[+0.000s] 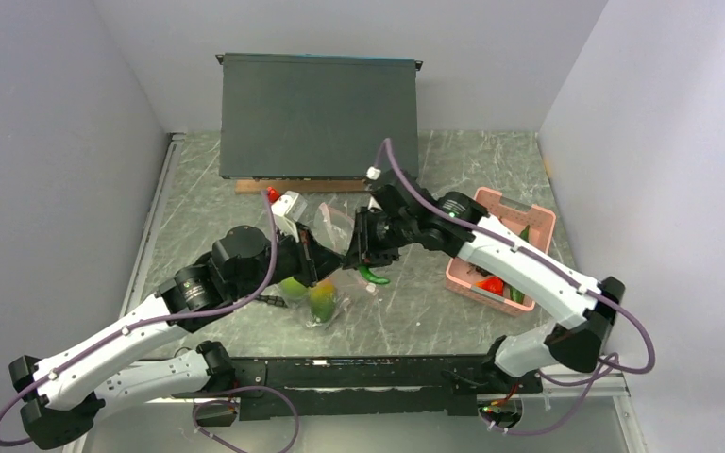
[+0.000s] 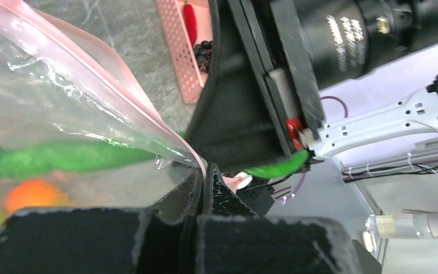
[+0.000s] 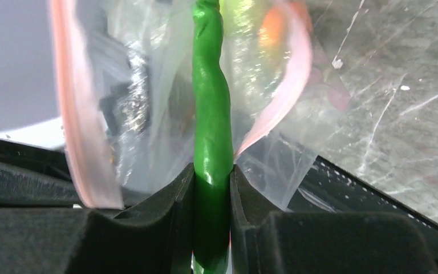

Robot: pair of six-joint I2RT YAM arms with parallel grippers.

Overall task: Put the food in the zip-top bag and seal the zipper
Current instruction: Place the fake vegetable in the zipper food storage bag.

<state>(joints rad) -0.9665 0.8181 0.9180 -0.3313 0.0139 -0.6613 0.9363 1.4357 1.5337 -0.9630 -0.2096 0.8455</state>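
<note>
So, biggest thing first: the grey marbled table [image 1: 198,189] is carrying everything, with a dark flat panel [image 1: 319,113] sitting at its back edge. Over on the right, the pink perforated basket [image 1: 514,205] is lying half under the right arm, so most of what's in it is getting blocked. I'm only making out a red chili [image 2: 190,20] and something dark beside it in the left wrist view.

Mid-table, the zip-top bag [image 2: 51,91] is being held up with its mouth gaping toward the right arm. The left gripper [image 2: 203,181] is clamping down on the bag right at the end of the pink zipper strip [image 2: 148,117].

The right gripper [image 3: 212,188] is squeezing a long green toy chili pepper between its fingers. The chili pepper's front end is poking in through the bag mouth, and its tail is sticking out behind the fingers.

Through the crinkly plastic an orange-yellow piece [image 2: 31,194] and a lime-green fruit [image 1: 293,286] are lying at the bottom of the bag. Both are showing up blurry and partly cut off in the wrist views.
</note>
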